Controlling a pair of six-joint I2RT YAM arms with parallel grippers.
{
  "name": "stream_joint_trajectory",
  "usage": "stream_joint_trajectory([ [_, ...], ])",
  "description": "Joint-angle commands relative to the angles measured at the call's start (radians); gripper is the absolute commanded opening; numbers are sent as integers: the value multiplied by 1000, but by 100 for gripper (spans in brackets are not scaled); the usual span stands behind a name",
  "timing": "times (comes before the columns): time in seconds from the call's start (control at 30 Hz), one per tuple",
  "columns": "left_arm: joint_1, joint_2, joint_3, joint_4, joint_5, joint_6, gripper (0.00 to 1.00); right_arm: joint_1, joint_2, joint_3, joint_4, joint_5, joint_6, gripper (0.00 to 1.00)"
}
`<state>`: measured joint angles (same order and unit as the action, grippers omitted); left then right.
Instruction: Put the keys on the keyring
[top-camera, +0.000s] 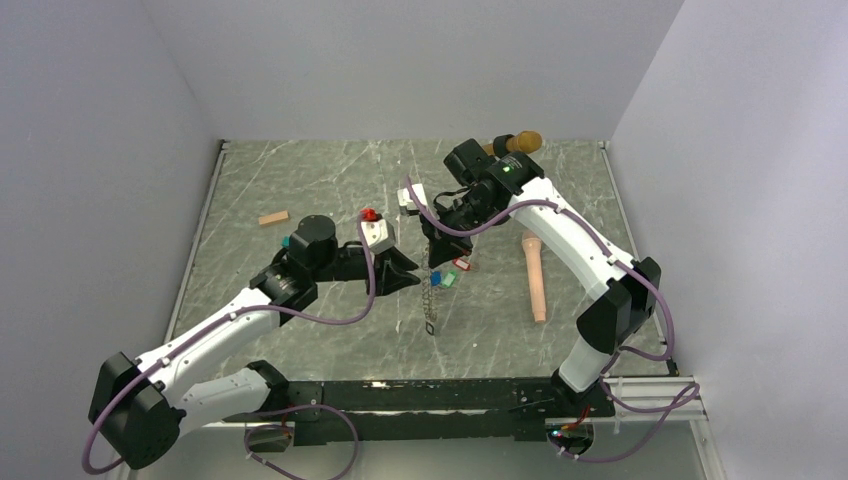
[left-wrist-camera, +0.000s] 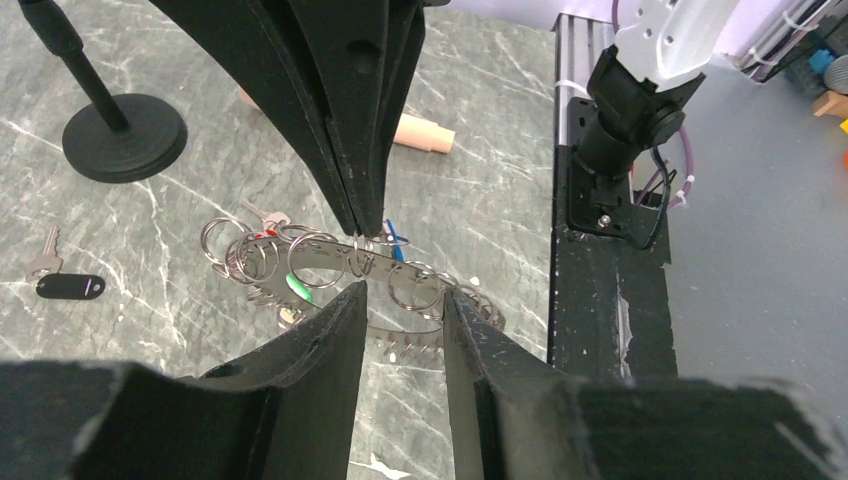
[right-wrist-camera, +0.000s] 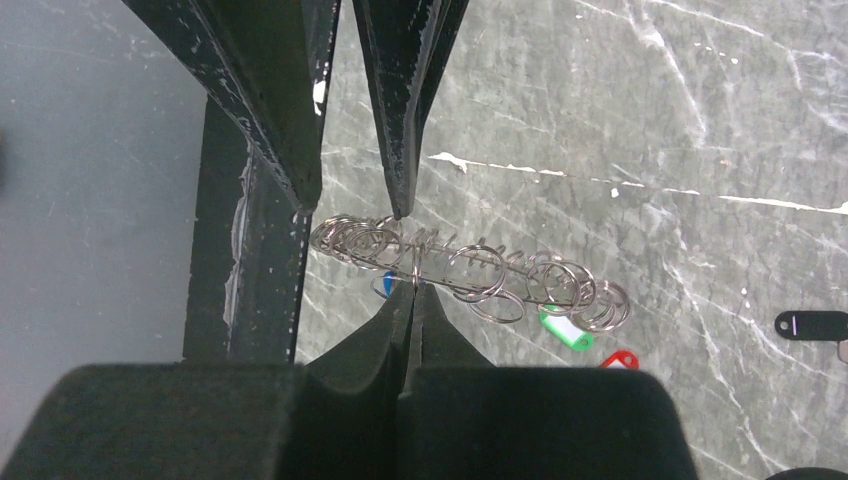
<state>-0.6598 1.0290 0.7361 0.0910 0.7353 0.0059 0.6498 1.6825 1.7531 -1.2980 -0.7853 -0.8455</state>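
Observation:
The keyring (top-camera: 431, 300), a long metal chain strung with many split rings, hangs from my right gripper (top-camera: 437, 257), which is shut on one of its rings. The right wrist view has the right gripper (right-wrist-camera: 415, 285) pinched on that ring, the keyring (right-wrist-camera: 520, 270) stretching away to the right. Red (right-wrist-camera: 620, 358), green (right-wrist-camera: 565, 330) and blue (right-wrist-camera: 388, 283) key tags lie on the table beside the chain. My left gripper (top-camera: 412, 280) sits just left of the chain, open. In the left wrist view the left gripper (left-wrist-camera: 400, 297) stands open at the keyring (left-wrist-camera: 320, 262), holding nothing.
A black round-based stand (left-wrist-camera: 125, 135) and a key with a black tag (left-wrist-camera: 70, 286) lie left of the chain. A wooden peg (top-camera: 537, 280) and a small wooden block (top-camera: 273, 217) sit around. The black rail (left-wrist-camera: 600, 300) bounds the near edge.

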Motion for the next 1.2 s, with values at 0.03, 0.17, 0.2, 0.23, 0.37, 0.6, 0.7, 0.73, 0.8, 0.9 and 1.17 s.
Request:
stream_joint_trajectory([
  [0.03, -29, 30, 65, 27, -86, 27, 37, 7, -6, 36, -16, -15, -18, 0],
  [0.17, -38, 46, 73, 35, -118, 25, 35, 8, -12, 22, -10, -24, -18, 0],
  [0.2, -40, 51, 76, 36, -126, 23, 34, 8, -12, 19, -9, -24, -18, 0],
  [0.23, -41, 56, 77, 37, -128, 21, 33, 6, -12, 19, -10, -26, -19, 0],
  [0.37, -45, 68, 83, 51, -126, 11, 32, 8, -12, 17, -12, -31, -23, 0],
  [0.6, -53, 95, 110, 32, -112, 20, 14, 8, -12, 15, -14, -40, -26, 0],
  [0.7, -55, 96, 118, 17, -108, 29, 0, 8, -12, 15, -13, -42, -23, 0],
  [0.73, -54, 91, 116, 15, -114, 31, 0, 8, -14, 14, -10, -42, -21, 0],
  [0.8, -56, 73, 105, 17, -142, 30, 0, 8, -17, 13, -1, -49, -12, 0],
  [0.9, -56, 25, 53, 73, -182, 5, 0, 2, -31, 6, 19, -81, 4, 14],
  [1.17, -47, -49, -84, 385, -253, -249, 0, -25, -44, -47, 58, -216, 27, 21],
])
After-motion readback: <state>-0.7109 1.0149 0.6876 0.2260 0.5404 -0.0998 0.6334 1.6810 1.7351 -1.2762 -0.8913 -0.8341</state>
